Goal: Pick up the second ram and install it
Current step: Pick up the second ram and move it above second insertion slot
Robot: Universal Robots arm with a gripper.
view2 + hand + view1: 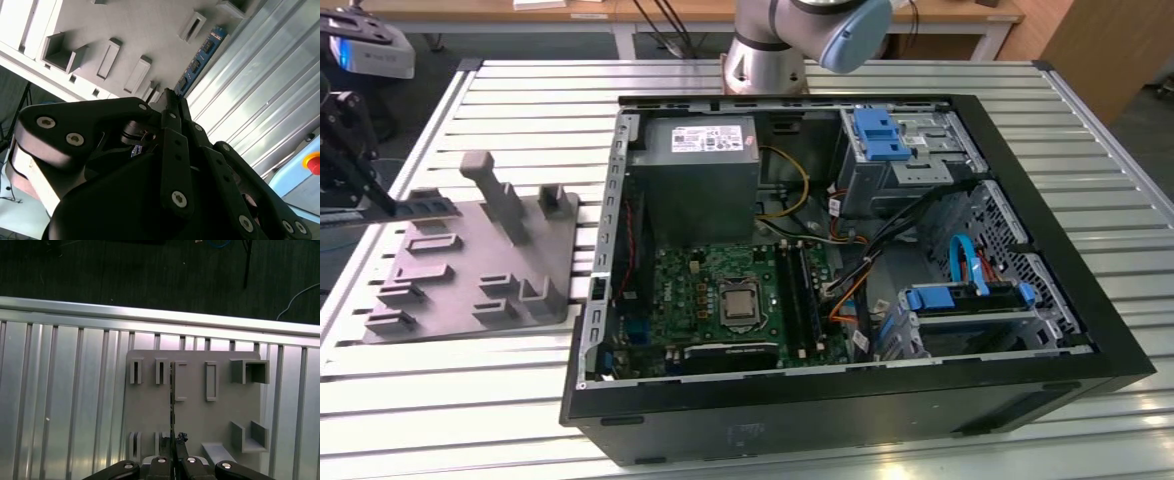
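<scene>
My gripper (371,200) hangs over the grey moulded block (467,260) at the exterior view's left, outside the open computer case (854,400). It is shut on the second ram (201,57), a thin blue-green circuit-board stick that juts out past the fingertips (170,100). In the first wrist view the ram (172,400) shows edge-on as a thin dark line above the block (195,425), with the gripper (175,452) closed at its near end. In the exterior view the ram (424,208) sticks out level towards the case. The motherboard (707,290) with its long slots (801,290) lies inside the case.
The block has upright posts (487,190) and raised slots just beside the held stick. The slatted metal table (480,90) carries both block and case. Inside the case are a power supply (700,150), blue drive brackets (881,135) and loose cables (854,270).
</scene>
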